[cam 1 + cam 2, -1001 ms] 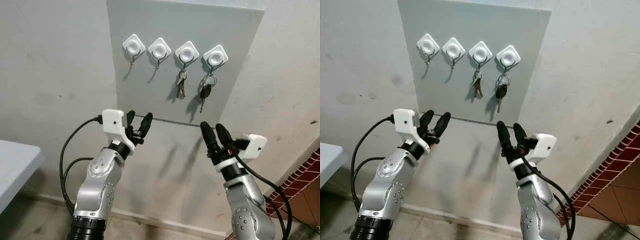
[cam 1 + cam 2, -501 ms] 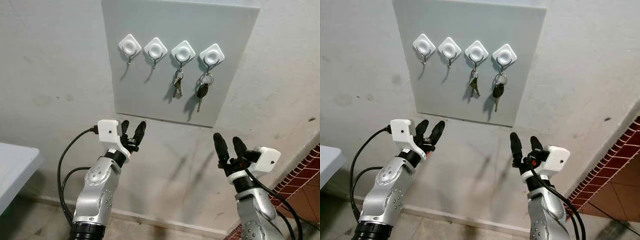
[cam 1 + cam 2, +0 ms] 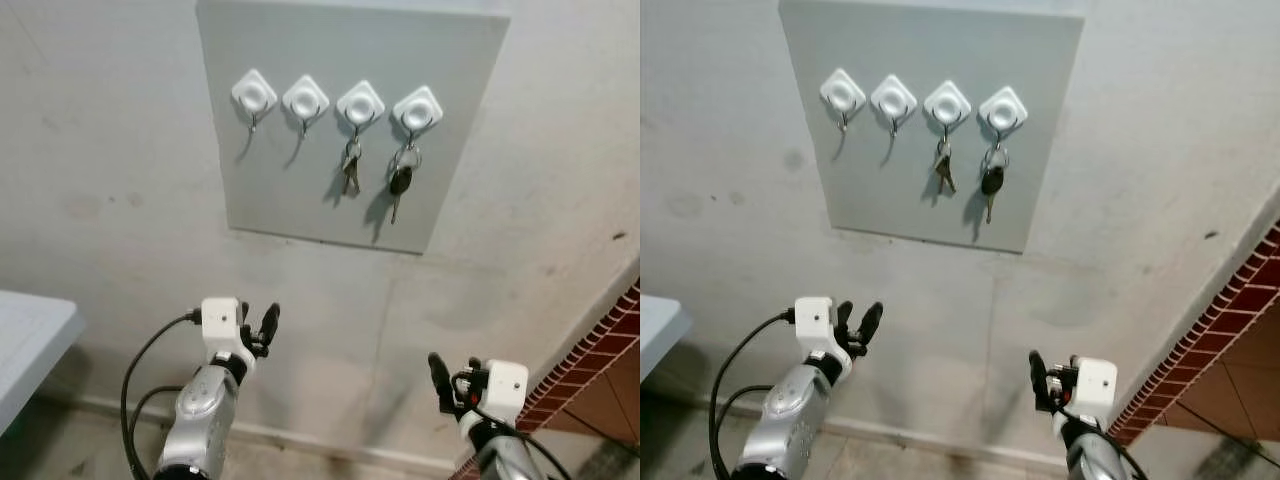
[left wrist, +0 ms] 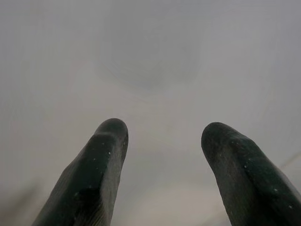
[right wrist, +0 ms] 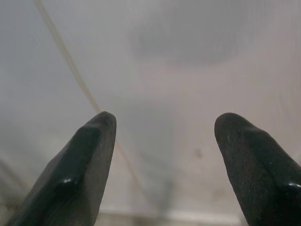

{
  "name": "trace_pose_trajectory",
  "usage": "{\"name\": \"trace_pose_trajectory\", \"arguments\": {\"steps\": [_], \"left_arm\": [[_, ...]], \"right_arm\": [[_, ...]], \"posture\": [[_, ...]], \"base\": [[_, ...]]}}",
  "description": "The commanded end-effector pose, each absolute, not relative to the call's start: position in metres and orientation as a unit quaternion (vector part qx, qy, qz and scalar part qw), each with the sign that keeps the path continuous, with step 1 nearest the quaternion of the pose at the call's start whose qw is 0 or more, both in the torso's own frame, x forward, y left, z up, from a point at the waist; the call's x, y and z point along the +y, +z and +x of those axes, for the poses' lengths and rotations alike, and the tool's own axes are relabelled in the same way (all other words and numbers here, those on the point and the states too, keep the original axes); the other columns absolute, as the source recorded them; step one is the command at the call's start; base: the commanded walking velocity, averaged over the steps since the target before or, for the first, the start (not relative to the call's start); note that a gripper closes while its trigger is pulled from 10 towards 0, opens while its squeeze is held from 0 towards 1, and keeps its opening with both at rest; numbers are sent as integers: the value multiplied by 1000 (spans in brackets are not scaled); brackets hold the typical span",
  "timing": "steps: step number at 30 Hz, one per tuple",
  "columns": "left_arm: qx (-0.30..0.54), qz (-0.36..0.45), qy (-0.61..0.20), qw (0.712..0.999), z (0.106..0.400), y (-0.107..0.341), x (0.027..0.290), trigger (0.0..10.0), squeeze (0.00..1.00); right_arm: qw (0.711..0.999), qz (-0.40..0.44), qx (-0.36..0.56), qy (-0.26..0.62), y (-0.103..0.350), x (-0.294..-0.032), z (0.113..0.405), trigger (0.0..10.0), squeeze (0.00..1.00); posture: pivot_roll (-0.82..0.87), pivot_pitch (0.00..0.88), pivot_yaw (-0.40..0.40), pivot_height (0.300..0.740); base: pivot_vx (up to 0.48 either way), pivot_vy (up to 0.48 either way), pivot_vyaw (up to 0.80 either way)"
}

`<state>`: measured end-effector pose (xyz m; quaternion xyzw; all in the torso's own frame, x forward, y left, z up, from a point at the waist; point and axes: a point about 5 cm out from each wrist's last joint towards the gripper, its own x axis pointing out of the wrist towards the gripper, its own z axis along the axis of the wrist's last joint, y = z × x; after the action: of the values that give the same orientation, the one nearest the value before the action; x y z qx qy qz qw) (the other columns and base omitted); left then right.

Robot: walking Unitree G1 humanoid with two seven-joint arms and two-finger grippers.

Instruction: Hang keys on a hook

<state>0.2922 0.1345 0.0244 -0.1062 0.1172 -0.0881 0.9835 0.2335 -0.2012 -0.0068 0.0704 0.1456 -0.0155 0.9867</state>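
A pale, scuffed wall [image 3: 110,180] stands before me, with a strip of brick-patterned tile [image 3: 600,370] running down on my right and the corner of a grey worktop [image 3: 25,335] at my far left. Fixed flat to the wall is a light grey board [image 3: 300,170], set high so that whatever hangs on it swings free.

Across the board's upper part runs a row of four white diamond-shaped hooks [image 3: 254,92], evenly spaced. The two on my left are bare. A small bunch of keys [image 3: 350,170] hangs from the third hook, and a black-headed key [image 3: 400,185] on its ring from the fourth; both dangle straight down against the board, clear of each other. So the keys are already on hooks, and I judge the task done or nearly so.

My left gripper [image 3: 258,325] is low, well below the board, its two black fingers [image 4: 101,160] spread apart and pointing up at bare wall, with nothing between them. My right gripper [image 3: 450,385] is lower again, near the tile strip; its jaws are likewise parted and empty, facing plain wall crossed by a thin crack line [image 5: 80,80]. Both sit well apart from the keys, which suits a finished hanging: nothing is left to hold.
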Motion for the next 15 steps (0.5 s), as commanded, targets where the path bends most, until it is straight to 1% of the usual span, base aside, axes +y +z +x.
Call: {"name": "trace_pose_trajectory", "arguments": {"steps": [1, 4, 9, 10, 12, 15], "left_arm": [[140, -94, -73, 983, 288, 13, 140, 10000, 0], [195, -94, -58, 974, 276, -8, 145, 10000, 0], [235, -84, -51, 967, 266, -22, 149, 10000, 0], [260, -85, -46, 961, 260, -30, 150, 10000, 0], [279, -84, -45, 955, 255, -35, 151, 10000, 0], [323, -71, -48, 942, 240, -49, 148, 10000, 0]], "right_arm": [[985, 48, 166, -24, -16, -203, 232, 10000, 0], [976, 16, 216, -27, -33, -205, 222, 10000, 0], [963, -1, 269, -34, -48, -209, 210, 10000, 0], [956, -12, 292, -36, -55, -211, 203, 10000, 0], [949, -22, 314, -34, -61, -211, 197, 10000, 0], [930, -33, 365, -25, -74, -209, 179, 10000, 0]], "posture": [[-81, 0, 3, 740], [-82, 0, 3, 740], [-79, 0, 4, 740], [-75, 0, 5, 740], [-75, 0, 6, 740], [-77, 0, 7, 740]], "base": [[0, 0, 0], [0, 0, 0], [0, 0, 0], [0, 0, 0], [0, 0, 0], [0, 0, 0]]}}
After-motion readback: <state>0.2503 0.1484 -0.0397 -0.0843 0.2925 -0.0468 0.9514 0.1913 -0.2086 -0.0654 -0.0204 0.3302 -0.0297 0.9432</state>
